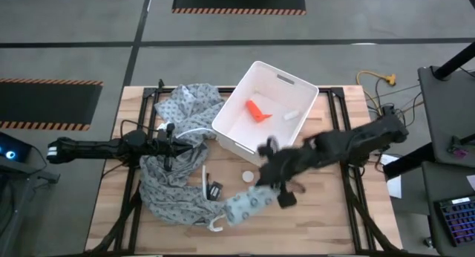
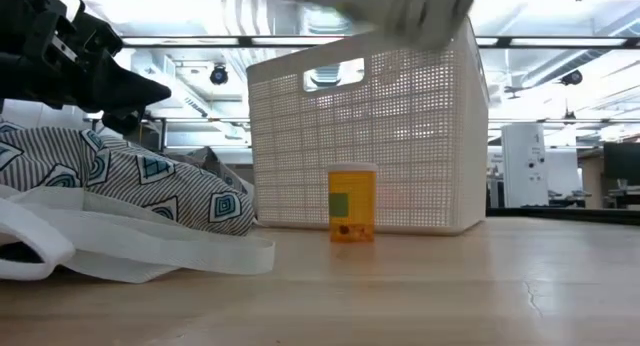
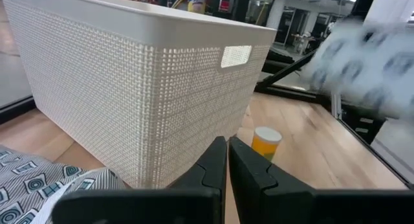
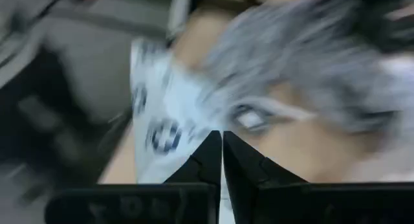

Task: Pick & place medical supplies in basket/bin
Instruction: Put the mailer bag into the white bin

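The white tub (image 1: 236, 131) stands at the table's middle far side. In it lie an orange cylinder (image 1: 256, 110) and a short white cylinder (image 1: 291, 116). An amber bottle with a white lid (image 2: 352, 203) stands upright on the table in front of the tub; from above it shows as a white disc (image 1: 247, 177). My right gripper (image 1: 264, 186) is shut on the pale teal ring-printed packet (image 1: 246, 205), near the tub's near corner. My left gripper (image 3: 228, 153) is shut and empty, above the patterned cloth (image 1: 172, 184) left of the tub. My right gripper holds the packet by its right end (image 1: 261, 194). The packet is lifted clear of the table and shows as a blur high in the low view (image 2: 400, 6). In the right wrist view the packet (image 4: 162, 120) is blurred and the place of contact does not show.
The grey patterned cloth with white straps (image 2: 130, 256) covers the table's left half. A small black thing (image 1: 215, 189) lies beside it. Cables (image 1: 375, 82) lie at the far right corner. Bare wood shows at the near right (image 1: 319, 220).
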Robot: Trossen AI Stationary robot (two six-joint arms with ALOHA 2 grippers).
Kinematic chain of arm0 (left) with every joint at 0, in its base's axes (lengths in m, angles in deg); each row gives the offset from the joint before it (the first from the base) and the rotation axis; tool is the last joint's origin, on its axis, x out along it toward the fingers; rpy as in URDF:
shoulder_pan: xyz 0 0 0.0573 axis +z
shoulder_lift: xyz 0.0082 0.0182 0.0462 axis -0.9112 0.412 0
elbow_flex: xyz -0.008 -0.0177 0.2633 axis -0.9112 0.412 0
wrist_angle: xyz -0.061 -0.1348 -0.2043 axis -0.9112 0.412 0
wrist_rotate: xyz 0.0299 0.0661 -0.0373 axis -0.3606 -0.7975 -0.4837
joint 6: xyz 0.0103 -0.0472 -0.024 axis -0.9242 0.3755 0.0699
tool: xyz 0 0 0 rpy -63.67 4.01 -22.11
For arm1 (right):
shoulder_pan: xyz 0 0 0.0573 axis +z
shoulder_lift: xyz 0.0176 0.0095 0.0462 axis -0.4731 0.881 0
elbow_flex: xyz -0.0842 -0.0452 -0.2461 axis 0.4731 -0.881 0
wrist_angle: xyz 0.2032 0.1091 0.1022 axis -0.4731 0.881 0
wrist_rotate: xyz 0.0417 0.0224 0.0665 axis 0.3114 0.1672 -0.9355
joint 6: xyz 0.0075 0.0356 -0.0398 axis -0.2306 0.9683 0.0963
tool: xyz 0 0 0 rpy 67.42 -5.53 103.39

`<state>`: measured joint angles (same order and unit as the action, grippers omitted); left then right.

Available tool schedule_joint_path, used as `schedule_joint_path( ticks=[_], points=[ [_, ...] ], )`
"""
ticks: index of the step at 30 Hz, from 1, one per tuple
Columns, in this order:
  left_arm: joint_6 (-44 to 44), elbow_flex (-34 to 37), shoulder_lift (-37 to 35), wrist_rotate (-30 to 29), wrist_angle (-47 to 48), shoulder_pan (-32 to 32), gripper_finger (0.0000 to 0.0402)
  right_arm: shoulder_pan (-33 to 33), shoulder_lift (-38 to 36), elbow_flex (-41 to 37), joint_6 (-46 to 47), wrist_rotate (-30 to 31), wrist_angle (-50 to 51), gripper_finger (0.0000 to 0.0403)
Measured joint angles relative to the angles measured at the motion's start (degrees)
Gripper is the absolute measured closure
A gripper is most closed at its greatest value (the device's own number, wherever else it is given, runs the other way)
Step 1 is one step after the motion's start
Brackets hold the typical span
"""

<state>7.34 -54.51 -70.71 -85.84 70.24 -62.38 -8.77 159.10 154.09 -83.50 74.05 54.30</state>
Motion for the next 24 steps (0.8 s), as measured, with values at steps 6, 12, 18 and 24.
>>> schedule_joint_path(
  ticks=[6, 12, 18, 24],
  points=[
    [0.0, 0.0, 0.01, 0.0, 0.01, 0.02, 0.0402, -8.13, -5.0, 3.23, -3.31, 7.81, 0.64, 0.0395],
    [0.0, 0.0, 0.01, 0.0, 0.0, 0.0, 0.0402, -12.25, -6.67, 3.8, 0.27, 6.97, 0.9, 0.0395],
    [0.0, 0.0, 0.01, 0.0, 0.01, 0.02, 0.0402, -9.53, -3.05, 3.26, -0.72, -4.26, 1.0, 0.036],
    [0.0, 0.0, 0.01, 0.0, 0.01, 0.01, 0.0402, -2.12, 4.58, 2.24, -6.07, -4.62, 4.25, 0.0254]
  ],
)
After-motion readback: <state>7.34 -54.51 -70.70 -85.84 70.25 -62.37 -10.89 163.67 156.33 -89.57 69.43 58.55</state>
